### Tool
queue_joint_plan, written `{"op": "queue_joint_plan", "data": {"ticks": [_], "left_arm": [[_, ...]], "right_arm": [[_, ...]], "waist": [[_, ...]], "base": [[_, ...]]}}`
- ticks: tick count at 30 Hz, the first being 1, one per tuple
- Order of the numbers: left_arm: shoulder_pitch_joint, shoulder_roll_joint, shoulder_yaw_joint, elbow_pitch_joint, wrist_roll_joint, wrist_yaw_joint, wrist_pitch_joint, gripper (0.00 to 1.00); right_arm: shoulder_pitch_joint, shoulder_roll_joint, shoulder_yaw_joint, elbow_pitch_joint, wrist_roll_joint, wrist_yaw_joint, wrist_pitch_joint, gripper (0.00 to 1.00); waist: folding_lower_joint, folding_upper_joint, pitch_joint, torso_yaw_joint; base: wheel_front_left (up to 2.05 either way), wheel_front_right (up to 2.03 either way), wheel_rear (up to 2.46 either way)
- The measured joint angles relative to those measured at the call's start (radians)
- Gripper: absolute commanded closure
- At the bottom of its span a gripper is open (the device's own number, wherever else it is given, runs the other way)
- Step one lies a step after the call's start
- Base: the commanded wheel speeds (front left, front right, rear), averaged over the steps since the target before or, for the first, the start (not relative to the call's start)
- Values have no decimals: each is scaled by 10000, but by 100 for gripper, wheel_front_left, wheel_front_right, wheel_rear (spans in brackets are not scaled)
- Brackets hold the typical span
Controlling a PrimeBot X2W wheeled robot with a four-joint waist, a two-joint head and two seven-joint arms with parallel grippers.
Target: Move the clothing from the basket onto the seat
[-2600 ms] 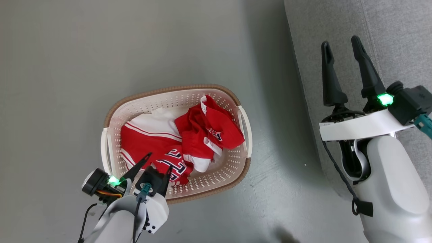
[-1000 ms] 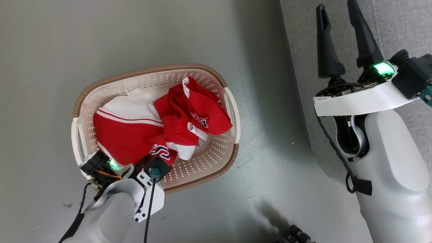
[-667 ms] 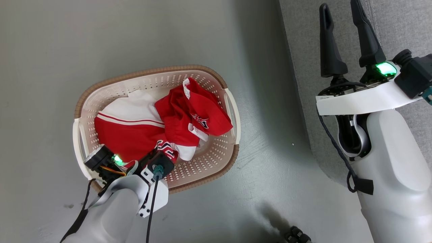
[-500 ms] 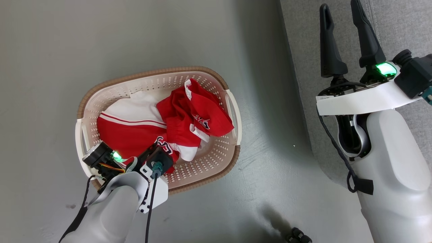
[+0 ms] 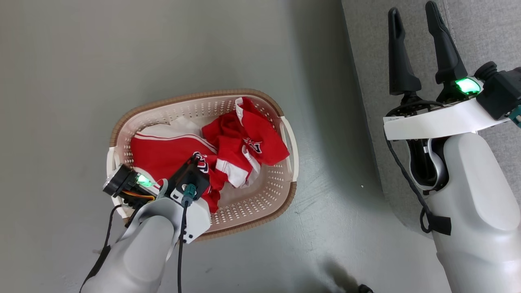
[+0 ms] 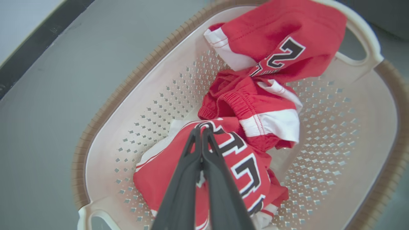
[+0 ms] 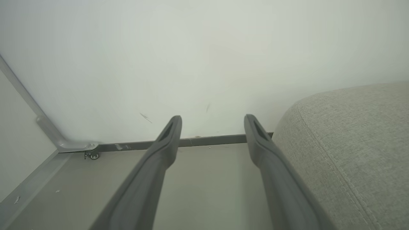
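Observation:
The basket [image 5: 195, 97] stands on the grey floor, its perforated wall [image 6: 150, 105] close below my left wrist. Red clothing lies in it: a jersey with white stripes [image 5: 171, 150] and a crumpled piece with white trim [image 5: 252, 138]. My left gripper [image 6: 201, 131] is shut on a fold of the lettered red garment [image 6: 243, 166], which bunches up around the fingers. The other piece [image 6: 274, 41] lies against the far handle. My right gripper [image 5: 412, 10] stands open and holds nothing, above the edge of the light grey seat [image 5: 480, 40], whose rounded corner [image 7: 351, 134] is beside its fingers.
Bare grey floor [image 5: 81, 61] surrounds the basket. A gap of floor separates the basket from the seat on the right. In the right wrist view a pale wall meets a dark skirting, and a metal frame on a small caster [image 7: 92, 155] stands at the left.
My left gripper, at first open above the basket, went down into the clothing and shut. It has not yet lifted the lettered garment. The head camera shifted slightly.

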Motion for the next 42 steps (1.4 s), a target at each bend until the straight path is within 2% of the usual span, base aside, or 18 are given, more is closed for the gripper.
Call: {"op": "queue_joint_plan", "data": {"ticks": [11,22,37,42], "left_arm": [[456,-63,443,-917,-602,347,-77,100],[1007,-63,550,-3103,-970,633,-79,100],[1974,113,894,-5407,-1716,756,-79,100],[2277,188,1045,-5960,-1854,775,-79,100]], "right_arm": [[244,-6,-148,270,-240,0,-12,0],[477,-15,-199,479,-562,0,-12,0],[980,-142,-198,702,-631,0,-12,0],[1119,-144,138,782,-623,0,-12,0]], "waist": [[0,0,-544,289],[-1,0,-1181,620],[-1,0,-2317,989],[-1,0,-2764,1097]], "base": [[0,0,0],[0,0,0],[0,0,0],[0,0,0]]}}
